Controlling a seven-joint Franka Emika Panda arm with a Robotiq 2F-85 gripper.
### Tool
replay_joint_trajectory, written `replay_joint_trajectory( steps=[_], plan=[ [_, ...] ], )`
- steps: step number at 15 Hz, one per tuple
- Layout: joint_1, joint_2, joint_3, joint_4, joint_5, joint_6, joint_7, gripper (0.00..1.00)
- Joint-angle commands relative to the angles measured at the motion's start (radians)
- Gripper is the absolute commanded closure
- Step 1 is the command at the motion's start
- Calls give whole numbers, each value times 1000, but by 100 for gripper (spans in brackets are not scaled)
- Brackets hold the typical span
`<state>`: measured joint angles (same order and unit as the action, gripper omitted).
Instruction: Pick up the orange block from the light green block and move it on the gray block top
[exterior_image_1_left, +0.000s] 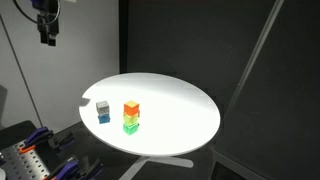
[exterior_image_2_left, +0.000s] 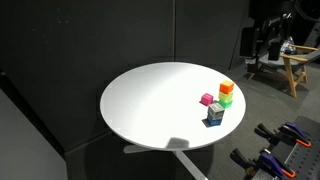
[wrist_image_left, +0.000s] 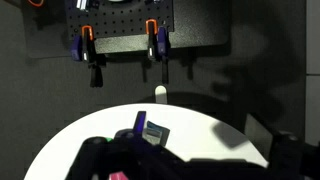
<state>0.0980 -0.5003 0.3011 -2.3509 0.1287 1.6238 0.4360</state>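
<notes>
Currently, we find every block on the white round table (exterior_image_1_left: 190, 120). The gripper (exterior_image_1_left: 46, 32) hangs high, well apart from the blocks. Its fingers are spread.

The orange block (exterior_image_1_left: 131, 108) tops a three-high stack. It rests on the light green block (exterior_image_1_left: 131, 119), which sits on a darker green block (exterior_image_1_left: 131, 128). The gray block (exterior_image_1_left: 102, 105) stands near, on a blue block (exterior_image_1_left: 103, 117).

We judge two hazards:
- An off-centre descent could topple the tall stack.
- A careless release could tip the gray block's stack.

An exterior view reveals a pink block (exterior_image_2_left: 208, 100) that the opposite camera hides. The wrist view shows the pegboard (wrist_image_left: 190, 30); the orange block does not show there.
</notes>
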Motion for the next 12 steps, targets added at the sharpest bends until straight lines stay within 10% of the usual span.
replay_joint_trajectory(
  steps=[1,12],
  plan=[
    [12,2,-10,1,-5,-1,5,0],
    [12,5,-23,8,8,1,-12,0]
  ],
)
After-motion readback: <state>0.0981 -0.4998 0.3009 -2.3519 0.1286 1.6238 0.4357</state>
